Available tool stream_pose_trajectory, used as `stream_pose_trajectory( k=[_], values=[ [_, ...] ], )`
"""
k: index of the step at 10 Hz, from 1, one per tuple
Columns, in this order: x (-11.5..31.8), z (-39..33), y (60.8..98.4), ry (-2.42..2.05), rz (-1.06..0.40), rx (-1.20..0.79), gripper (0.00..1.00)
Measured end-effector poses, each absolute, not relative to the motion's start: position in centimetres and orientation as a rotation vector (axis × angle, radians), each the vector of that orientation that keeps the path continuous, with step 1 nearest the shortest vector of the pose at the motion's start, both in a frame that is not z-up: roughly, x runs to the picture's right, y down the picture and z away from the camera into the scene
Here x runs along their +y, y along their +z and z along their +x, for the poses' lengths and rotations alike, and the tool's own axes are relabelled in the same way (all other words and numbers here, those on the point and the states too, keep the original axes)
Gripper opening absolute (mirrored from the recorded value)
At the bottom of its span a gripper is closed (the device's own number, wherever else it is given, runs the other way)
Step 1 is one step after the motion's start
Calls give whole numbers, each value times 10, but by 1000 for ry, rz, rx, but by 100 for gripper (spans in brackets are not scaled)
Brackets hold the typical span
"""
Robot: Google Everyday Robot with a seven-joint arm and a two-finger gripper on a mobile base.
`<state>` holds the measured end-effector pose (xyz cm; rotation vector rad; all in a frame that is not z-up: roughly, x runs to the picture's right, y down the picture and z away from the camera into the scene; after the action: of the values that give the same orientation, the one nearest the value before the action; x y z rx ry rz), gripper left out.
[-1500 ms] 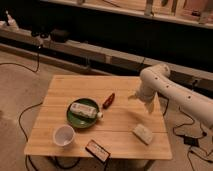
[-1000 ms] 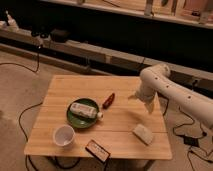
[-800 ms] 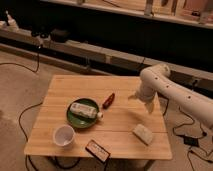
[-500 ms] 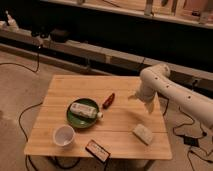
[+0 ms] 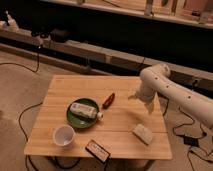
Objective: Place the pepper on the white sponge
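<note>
The pepper [image 5: 108, 100] is a slim red chili lying on the wooden table [image 5: 80, 87], just right of the green plate. The white sponge [image 5: 143, 133] is an off-white block near the table's front right corner. The white arm comes in from the right, and my gripper [image 5: 134, 97] hangs above the table's right side, about a hand's width right of the pepper and behind the sponge. It holds nothing that I can see.
A green plate [image 5: 76, 117] carries a white tube-like bottle [image 5: 85, 110]. A white cup [image 5: 64, 135] stands at the front left. A dark flat device [image 5: 97, 150] lies at the front edge. Cables run over the floor around the table.
</note>
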<state>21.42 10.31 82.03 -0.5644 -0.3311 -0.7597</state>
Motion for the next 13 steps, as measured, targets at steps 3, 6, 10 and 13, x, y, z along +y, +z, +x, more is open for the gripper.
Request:
stream_pose_trajectory(
  k=[3,6,10,13],
  values=[
    [102,215,820,-759,-566,-329,80],
    [83,186,830,-838,-556,-367,80],
    [60,145,845,-924,-516,-439,80],
    [48,132,862,-949,-491,-434,80]
  ],
)
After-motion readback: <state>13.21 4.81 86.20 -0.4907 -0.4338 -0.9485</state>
